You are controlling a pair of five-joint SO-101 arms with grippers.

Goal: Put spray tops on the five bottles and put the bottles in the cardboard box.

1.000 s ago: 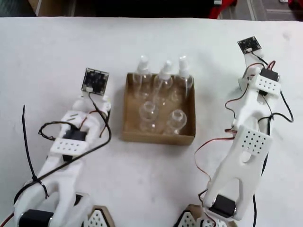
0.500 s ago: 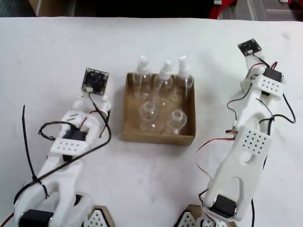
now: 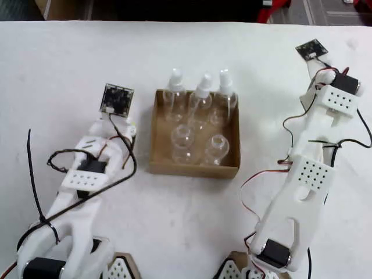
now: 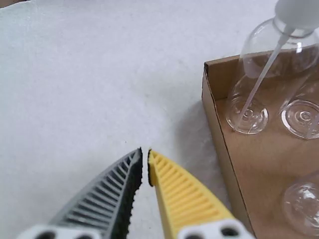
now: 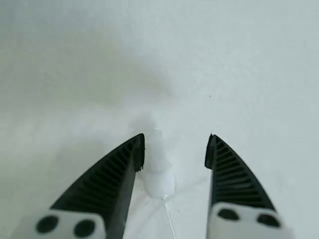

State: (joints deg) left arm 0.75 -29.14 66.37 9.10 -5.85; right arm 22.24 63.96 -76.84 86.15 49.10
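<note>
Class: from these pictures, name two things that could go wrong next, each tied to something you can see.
1. The spray top lies off-centre in the open right gripper, close to one side; closing may nudge or tip it rather than grip it squarely.
2. The two uncapped bottles stand near the capped bottles in the cardboard box, so fitting a top there could knock a neighbour.

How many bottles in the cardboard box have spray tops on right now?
3: all in the cardboard box's far row: left bottle, middle bottle, right bottle. Near-left bottle and near-right bottle are uncapped; none seems hidden.
</note>
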